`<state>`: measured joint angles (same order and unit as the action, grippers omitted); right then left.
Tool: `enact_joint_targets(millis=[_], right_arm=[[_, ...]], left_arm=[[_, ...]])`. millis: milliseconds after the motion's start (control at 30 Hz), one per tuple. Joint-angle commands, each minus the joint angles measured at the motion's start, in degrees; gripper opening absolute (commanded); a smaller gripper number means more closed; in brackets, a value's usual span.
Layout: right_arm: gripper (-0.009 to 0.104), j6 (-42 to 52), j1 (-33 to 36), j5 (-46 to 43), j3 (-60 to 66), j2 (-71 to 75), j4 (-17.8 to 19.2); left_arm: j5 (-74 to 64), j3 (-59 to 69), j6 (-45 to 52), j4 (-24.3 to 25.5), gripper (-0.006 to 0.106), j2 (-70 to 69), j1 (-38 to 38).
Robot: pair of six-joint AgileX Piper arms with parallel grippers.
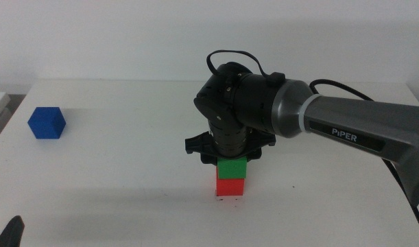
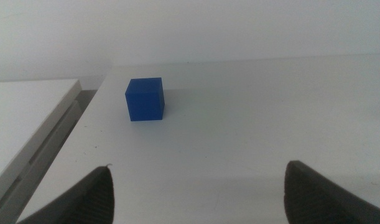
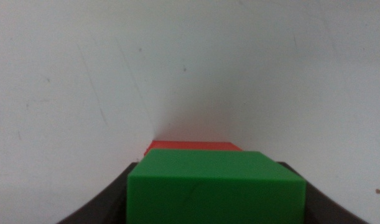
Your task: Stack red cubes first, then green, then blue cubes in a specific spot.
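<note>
While the middle view hides its jaws, right gripper (image 1: 231, 159) clamped on green cube (image 3: 216, 186) atop red cube (image 3: 191, 145).

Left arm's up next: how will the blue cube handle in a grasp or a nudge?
The blue cube looks rigid with flat faces, so it probably suits a parallel pinch. Resting flat on the table, it should slide, not roll. The matte surface likely isn't slippery.

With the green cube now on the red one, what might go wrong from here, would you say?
1. The right gripper holds the green cube on the red cube; opening unevenly could nudge it off.
2. The blue cube lies far away by the table edge; the open left gripper might push it off.
</note>
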<state>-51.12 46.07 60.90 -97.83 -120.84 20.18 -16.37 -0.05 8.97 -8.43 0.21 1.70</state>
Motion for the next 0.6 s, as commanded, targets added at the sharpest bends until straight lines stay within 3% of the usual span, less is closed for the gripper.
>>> enact_joint_targets(millis=[0, 167, 200, 233, 367, 467, 567], right_arm=[[0.008, 0.0, -0.4, -0.4, 0.3, -0.6, 0.5], [0.009, 0.0, -0.4, -0.7, 0.3, -0.6, -0.1], [0.017, 0.0, -0.4, -0.7, 0.3, -0.6, -0.3], [0.062, 0.0, -0.4, -0.7, 0.3, -0.6, -0.5], [0.092, 0.0, -0.4, -1.3, 0.3, -0.6, -0.8], [0.093, 0.1, 0.0, -2.3, 0.3, 1.4, -0.3], [0.093, 0.2, 2.4, -1.0, 1.0, 8.4, 3.3]], left_arm=[[0.8, 0.0, 0.1, 0.0, 0.094, -0.2, 0.1], [0.8, 0.0, 0.1, 0.0, 0.094, -0.2, 0.1], [0.8, 0.0, 0.1, 0.0, 0.094, -0.2, 0.1], [0.8, 0.0, 0.1, 0.0, 0.094, -0.2, 0.1], [0.8, 0.0, 0.1, 0.0, 0.094, -0.2, 0.1], [0.8, 0.0, 0.1, 0.0, 0.094, -0.2, 0.1], [0.8, 0.0, 0.1, 0.0, 0.094, -0.2, 0.1]])
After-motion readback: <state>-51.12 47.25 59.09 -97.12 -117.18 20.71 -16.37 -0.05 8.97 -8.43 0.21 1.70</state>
